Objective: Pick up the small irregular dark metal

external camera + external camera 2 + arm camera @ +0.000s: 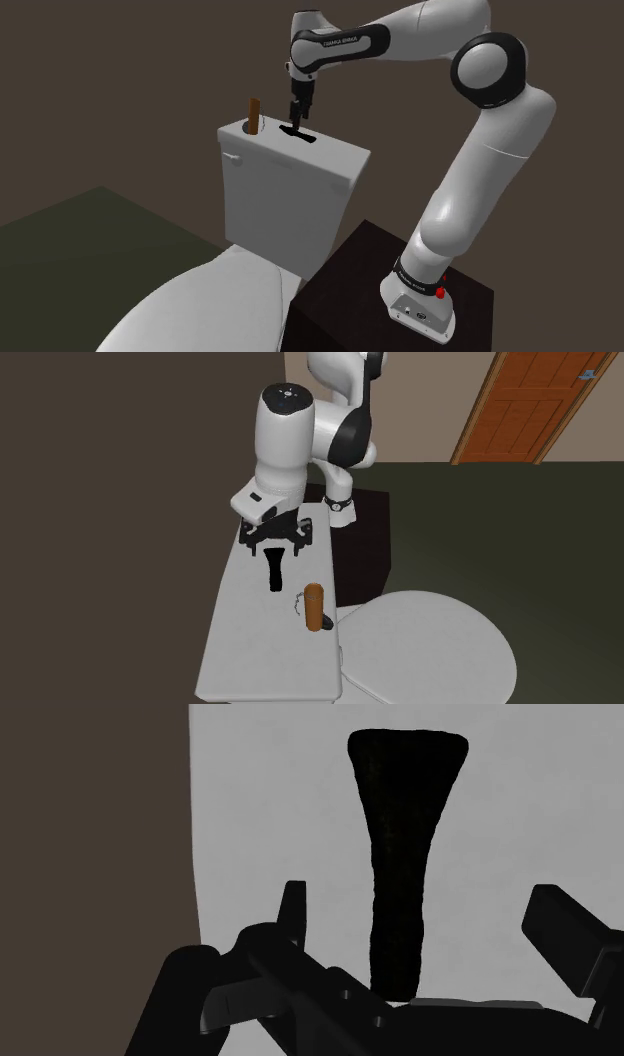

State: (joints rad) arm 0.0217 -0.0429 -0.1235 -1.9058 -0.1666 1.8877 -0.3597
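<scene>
The white arm (478, 170) arches high, wrist turned straight down; the black gripper (298, 120) holds its fingers (562, 932) apart, clasping nothing.

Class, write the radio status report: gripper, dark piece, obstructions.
Gripper open above tank lid. Dark piece flat on lid between fingers, ungripped. Brown cylinder upright nearby, clear of gripper.

a brown cylinder (314, 608) stands upright on the grey toilet tank (285, 205), with an orange panelled door (530, 397) beyond.
</scene>
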